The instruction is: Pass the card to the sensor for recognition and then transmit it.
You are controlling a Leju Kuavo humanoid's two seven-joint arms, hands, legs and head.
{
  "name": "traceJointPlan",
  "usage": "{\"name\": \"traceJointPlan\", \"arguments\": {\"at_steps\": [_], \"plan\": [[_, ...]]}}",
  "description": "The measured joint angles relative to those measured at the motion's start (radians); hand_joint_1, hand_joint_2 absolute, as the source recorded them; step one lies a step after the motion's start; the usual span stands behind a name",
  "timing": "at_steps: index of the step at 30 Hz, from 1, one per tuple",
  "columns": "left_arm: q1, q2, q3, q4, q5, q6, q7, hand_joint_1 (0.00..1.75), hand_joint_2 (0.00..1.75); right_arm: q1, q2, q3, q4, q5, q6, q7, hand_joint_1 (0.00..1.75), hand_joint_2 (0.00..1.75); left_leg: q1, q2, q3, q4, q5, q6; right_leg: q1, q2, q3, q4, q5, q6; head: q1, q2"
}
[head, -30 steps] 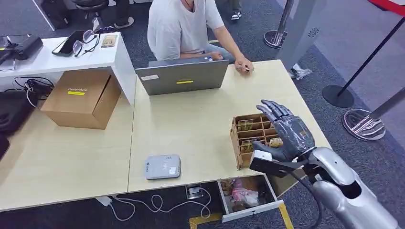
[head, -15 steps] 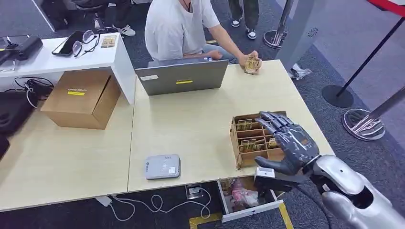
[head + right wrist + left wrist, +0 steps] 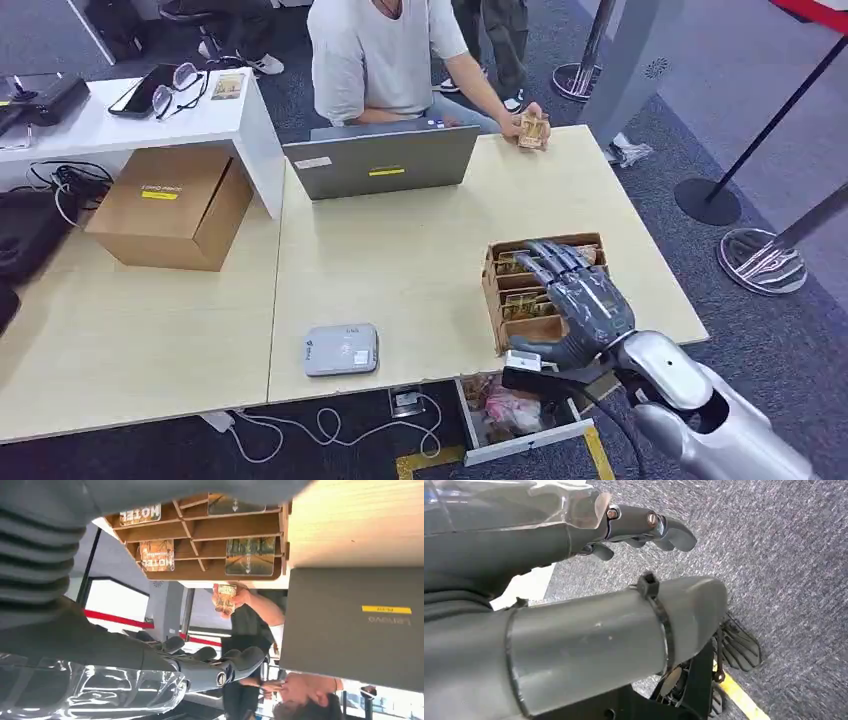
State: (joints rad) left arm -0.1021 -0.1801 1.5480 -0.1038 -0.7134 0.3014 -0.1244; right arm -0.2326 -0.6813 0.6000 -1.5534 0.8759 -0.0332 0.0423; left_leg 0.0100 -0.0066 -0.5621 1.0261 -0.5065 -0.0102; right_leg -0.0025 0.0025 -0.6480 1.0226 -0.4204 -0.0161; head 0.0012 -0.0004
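The robot's right hand (image 3: 580, 300) hovered over the brown cardboard divided card box (image 3: 497, 290) near the right end of the pale wooden counter (image 3: 400, 250), fingers stretched out and apart, nothing in them. Picking a card was the step in hand. The printed hotel cards (image 3: 157, 555) stood upright in the box's compartments, none lifted out. From the head view the fingertips seemed just above the farther slots, though contact was hard to judge at that angle. The flat grey card sensor (image 3: 341, 349) lay near the counter's front edge, well apart from the box on its right. Across the counter, behind a grey laptop (image 3: 381, 161), a seated person held up one card (image 3: 532, 131) in a hand. The left hand (image 3: 644, 527) hung over grey carpet, fingers stretched out, holding nothing. Next, I'd say, the right hand needed to dip into a slot, pinch one card by its top edge, then swing across to the sensor.
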Motion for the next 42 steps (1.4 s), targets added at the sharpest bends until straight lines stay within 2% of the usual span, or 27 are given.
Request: {"name": "traceJointPlan", "arguments": {"at_steps": [12,19,30,35,42], "plan": [[0.000,0.002,0.000,0.000,-0.003,0.007,0.013,0.00,0.00,-0.040,0.012,0.024,0.067,0.010,0.008,0.009,0.00,1.75,0.000,0.000,0.000,0.000,0.000,0.000,0.000,0.000,0.000,0.000,0.000,0.000,0.000,0.000],[0.001,0.006,0.000,0.000,-0.005,0.018,0.019,0.00,0.00,-0.100,0.021,0.053,0.105,-0.026,0.091,-0.012,0.00,1.75,0.000,0.000,0.000,0.000,0.000,0.000,0.000,0.000,0.000,0.000,0.000,0.000,0.000,0.000],[0.001,0.013,0.000,0.000,-0.001,0.023,0.030,0.00,0.00,-0.273,0.017,0.139,0.143,-0.161,0.262,-0.029,0.00,1.75,0.000,0.001,0.001,0.000,0.001,0.000,0.000,0.001,0.000,0.000,0.001,0.000,0.000,0.000],[0.001,0.016,0.000,0.000,0.012,0.019,0.031,0.00,0.00,-0.323,0.007,0.171,0.149,-0.190,0.292,-0.016,0.00,1.75,0.000,0.000,0.001,0.000,0.001,0.000,0.000,0.001,0.000,0.000,0.000,0.000,0.000,0.000],[-0.001,0.017,0.000,0.000,0.026,0.016,0.039,0.00,0.00,-0.344,-0.034,0.203,0.147,-0.222,0.309,0.005,0.00,1.75,0.000,0.000,0.000,0.000,0.001,0.000,0.000,0.000,0.000,0.000,0.000,0.000,0.000,0.000]]}}
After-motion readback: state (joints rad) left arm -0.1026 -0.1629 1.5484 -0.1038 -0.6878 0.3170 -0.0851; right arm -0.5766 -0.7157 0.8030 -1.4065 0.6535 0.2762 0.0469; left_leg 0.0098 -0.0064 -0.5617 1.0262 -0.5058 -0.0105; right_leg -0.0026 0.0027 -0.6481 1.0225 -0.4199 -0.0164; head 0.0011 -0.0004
